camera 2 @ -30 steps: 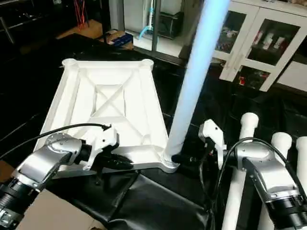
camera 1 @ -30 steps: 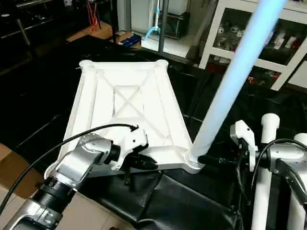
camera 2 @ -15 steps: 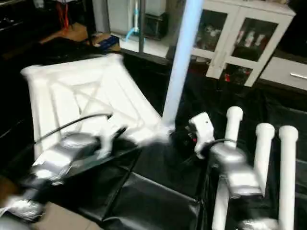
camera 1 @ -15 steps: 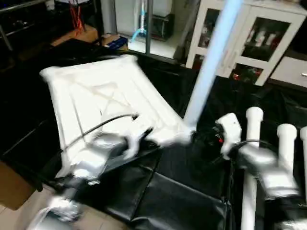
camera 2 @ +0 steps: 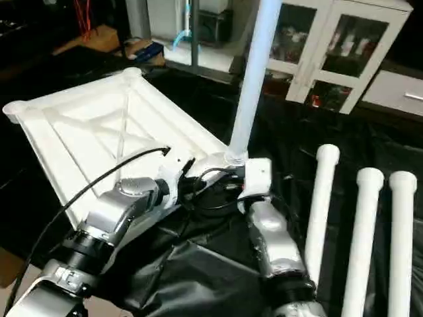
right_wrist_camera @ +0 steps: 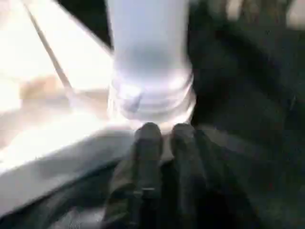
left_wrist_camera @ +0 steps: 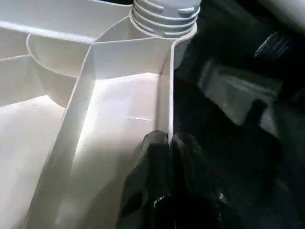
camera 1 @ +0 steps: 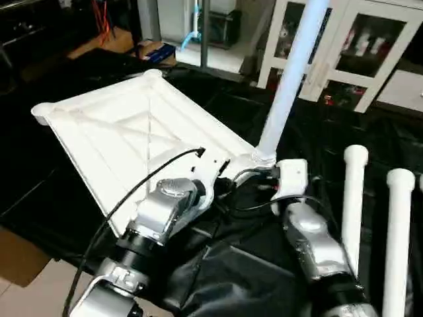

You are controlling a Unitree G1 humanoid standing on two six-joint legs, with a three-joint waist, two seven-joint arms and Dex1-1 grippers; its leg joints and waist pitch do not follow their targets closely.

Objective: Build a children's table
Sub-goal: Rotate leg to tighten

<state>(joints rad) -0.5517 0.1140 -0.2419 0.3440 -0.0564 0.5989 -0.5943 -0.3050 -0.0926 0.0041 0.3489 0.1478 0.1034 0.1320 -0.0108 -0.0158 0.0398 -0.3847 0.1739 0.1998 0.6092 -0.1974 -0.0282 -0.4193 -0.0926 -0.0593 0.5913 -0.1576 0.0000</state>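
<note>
Both forearms converge at tabletop (camera 1: 125,125) near corner; left gripper (left_wrist_camera: 167,139) pinches rim; right gripper (right_wrist_camera: 162,130) nearly closed beneath upright leg (camera 1: 291,79).

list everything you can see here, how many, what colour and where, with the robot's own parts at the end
white plastic rectangular tabletop: one, white, ribbed underside up on the black sheet
standing white tube leg: one, white, upright in the tabletop's near corner socket
loose white tube legs: three, white, lying side by side on the robot's right
black sheet: one, black, under everything
white glass-door cabinet: one, white, behind
left gripper: one, black fingers shut on the tabletop's rim
right gripper: one, black fingers at the standing leg's base
</note>
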